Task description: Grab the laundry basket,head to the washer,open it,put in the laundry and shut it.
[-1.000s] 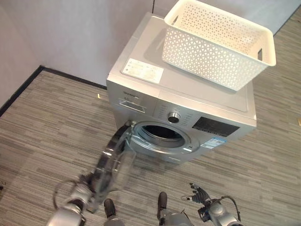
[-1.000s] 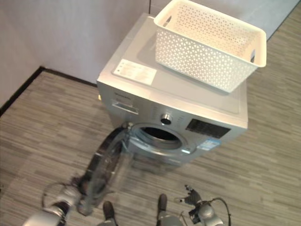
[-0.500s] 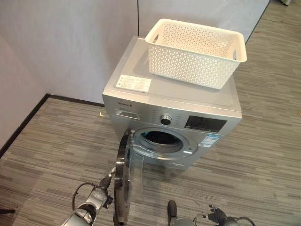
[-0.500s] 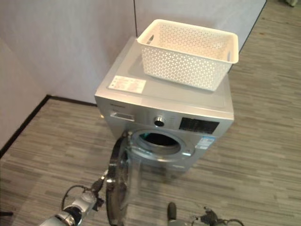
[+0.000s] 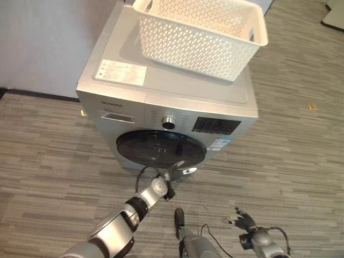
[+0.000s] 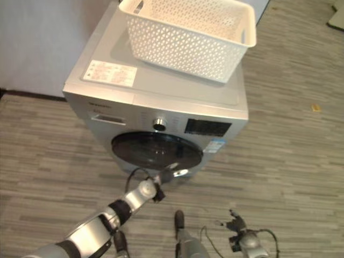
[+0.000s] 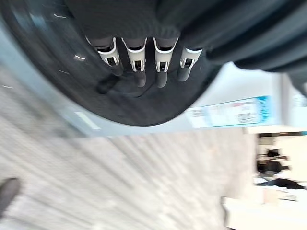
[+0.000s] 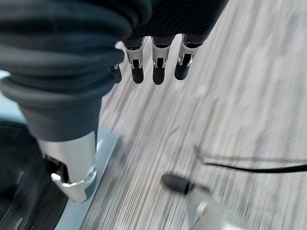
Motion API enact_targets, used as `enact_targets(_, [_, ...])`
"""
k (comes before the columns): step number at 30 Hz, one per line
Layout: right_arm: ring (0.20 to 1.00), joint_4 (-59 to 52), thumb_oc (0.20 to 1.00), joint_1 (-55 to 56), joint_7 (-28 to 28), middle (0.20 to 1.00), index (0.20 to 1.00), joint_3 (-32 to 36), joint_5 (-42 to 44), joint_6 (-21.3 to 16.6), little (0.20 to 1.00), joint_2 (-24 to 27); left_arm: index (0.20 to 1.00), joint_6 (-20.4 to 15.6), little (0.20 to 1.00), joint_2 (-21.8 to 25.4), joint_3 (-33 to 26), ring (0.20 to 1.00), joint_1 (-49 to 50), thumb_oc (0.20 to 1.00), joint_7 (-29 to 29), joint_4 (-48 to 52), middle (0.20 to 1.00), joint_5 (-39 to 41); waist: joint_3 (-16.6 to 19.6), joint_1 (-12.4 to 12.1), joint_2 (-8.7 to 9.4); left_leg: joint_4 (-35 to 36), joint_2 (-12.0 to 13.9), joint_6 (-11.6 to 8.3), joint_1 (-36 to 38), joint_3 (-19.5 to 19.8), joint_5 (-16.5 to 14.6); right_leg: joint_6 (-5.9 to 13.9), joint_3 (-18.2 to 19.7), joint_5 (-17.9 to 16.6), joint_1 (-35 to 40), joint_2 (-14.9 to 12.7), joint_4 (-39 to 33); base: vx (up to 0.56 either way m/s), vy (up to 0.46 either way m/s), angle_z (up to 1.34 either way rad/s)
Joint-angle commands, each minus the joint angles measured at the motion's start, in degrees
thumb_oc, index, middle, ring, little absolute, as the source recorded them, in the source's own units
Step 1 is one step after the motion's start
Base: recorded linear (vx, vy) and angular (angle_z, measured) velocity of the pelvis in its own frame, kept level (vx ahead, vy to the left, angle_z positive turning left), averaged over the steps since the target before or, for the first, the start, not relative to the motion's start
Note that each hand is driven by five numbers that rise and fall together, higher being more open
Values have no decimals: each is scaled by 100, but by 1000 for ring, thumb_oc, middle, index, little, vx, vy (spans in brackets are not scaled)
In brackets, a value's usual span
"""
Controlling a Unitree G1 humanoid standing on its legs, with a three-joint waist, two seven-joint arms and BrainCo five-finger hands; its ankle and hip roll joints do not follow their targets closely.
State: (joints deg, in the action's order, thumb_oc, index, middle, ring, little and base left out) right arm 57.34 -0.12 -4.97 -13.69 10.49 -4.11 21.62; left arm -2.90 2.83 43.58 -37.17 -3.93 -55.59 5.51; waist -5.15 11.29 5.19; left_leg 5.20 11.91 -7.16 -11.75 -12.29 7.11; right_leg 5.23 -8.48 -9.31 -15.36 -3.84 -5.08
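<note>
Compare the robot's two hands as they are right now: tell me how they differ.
The left hand reaches forward with straight fingers against the washer's dark round door; the right hand hangs low over the striped floor, touching nothing. The left hand sits close to the washer; the right hand is well clear of it. Both are open and hold nothing.

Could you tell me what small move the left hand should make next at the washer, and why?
Probably one last gentle push, then draw back: the left hand rests straight fingers on the lower edge of the washer door, which looks closed against the washer, but a latch cannot be confirmed.
</note>
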Motion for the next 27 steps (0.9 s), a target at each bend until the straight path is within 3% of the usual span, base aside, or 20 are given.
enact_targets(1, [1000, 74, 1000, 200, -68, 1000, 1000, 60, 19, -91, 1000, 244, 1000, -344, 1000, 81, -507, 1000, -396, 1000, -235, -261, 1000, -138, -85, 50, 25, -20, 176, 15, 207, -174, -213, 294, -76, 628, 191, 78, 8, -73, 11, 25])
enact_targets(3, [1000, 153, 1000, 461, -44, 1000, 1000, 149, -65, -128, 1000, 171, 1000, -522, 1000, 514, -779, 1000, -15, 1000, -312, 213, 1000, 145, -14, -15, -7, -20, 110, 13, 385, -207, -260, 311, -101, 631, 320, 30, 8, -18, 29, -22])
enact_targets(4, [1000, 152, 1000, 463, -44, 1000, 1000, 148, -66, -128, 1000, 169, 1000, -520, 1000, 518, -779, 1000, -10, 1000, -311, 219, 1000, 145, -15, -17, -4, -20, 109, 13, 391, -210, -261, 312, -98, 631, 324, 30, 8, 42, 53, -23])
enact_targets(6, [1000, -35, 1000, 749, 75, 1000, 1000, 377, -149, -206, 1000, 53, 1000, -908, 1000, 1449, -1257, 1000, 1314, 1000, -46, 1755, 1000, 611, 72, -300, -177, -20, 39, 31, 678, -246, -319, 346, -156, 698, 570, -64, 8, 81, 77, -4])
enact_targets(7, [1000, -169, 1000, 792, 109, 1000, 1000, 411, -174, -242, 1000, 8, 1000, -996, 1000, 1570, -1431, 1000, 1679, 1000, 104, 1942, 1000, 866, 90, -356, -221, -20, 28, 34, 757, -268, -348, 358, -167, 728, 648, -74, 8, 69, 56, -25])
enact_targets(10, [1000, -338, 1000, 826, 205, 1000, 1000, 427, -193, -280, 1000, -76, 1000, -972, 1000, 1634, -1819, 1000, 2329, 1000, 437, 1994, 1000, 1471, 179, -441, -275, -20, 4, 42, 853, -307, -366, 359, -169, 749, 727, -98, 8, 47, 27, 3])
enact_targets(11, [1000, -485, 1000, 794, 331, 1000, 1000, 408, -166, -353, 1000, -194, 1000, -1062, 1000, 1705, -2378, 1000, 3146, 1000, 655, 2096, 1000, 2027, 232, -614, -355, -20, -42, 66, 991, -257, -399, 349, -183, 800, 885, -115, 8, 30, 13, 14])
enact_targets(14, [1000, -501, 1000, 754, 473, 1000, 1000, 449, -15, -387, 1000, -329, 1000, -963, 1000, 1558, -3077, 1000, 3864, 1000, 995, 1705, 1000, 2677, 336, -794, -423, -20, -102, 92, 1085, -155, -399, 325, -280, 861, 1081, -164, 8, 22, 6, 7])
enact_targets(16, [1000, -504, 1000, 750, 504, 1000, 1000, 487, -10, -378, 1000, -359, 1000, -1004, 1000, 1620, -3248, 1000, 4125, 1000, 1091, 1605, 1000, 2597, 418, -872, -458, -20, -144, 104, 1099, -80, -391, 314, -353, 886, 1171, -195, 8, 9, 12, 44])
enact_targets(21, [1000, -129, 1000, 709, 481, 1000, 1000, 559, 127, -331, 1000, -438, 1000, -968, 1000, 1508, -3490, 1000, 4139, 1000, 730, 132, 1000, 1588, 495, -1020, -546, -20, -268, 119, 1055, 262, -349, 244, -683, 949, 1430, -292, 8, -23, 18, 40])
enact_targets(27, [1000, 189, 1000, 709, 465, 1000, 1000, 536, 124, -280, 1000, -500, 1000, -821, 1000, 1349, -3798, 1000, 4058, 1000, 561, -930, 1000, 1303, 502, -1043, -535, -20, -341, 140, 1071, 401, -356, 214, -823, 946, 1560, -340, 8, -2, 5, 6])
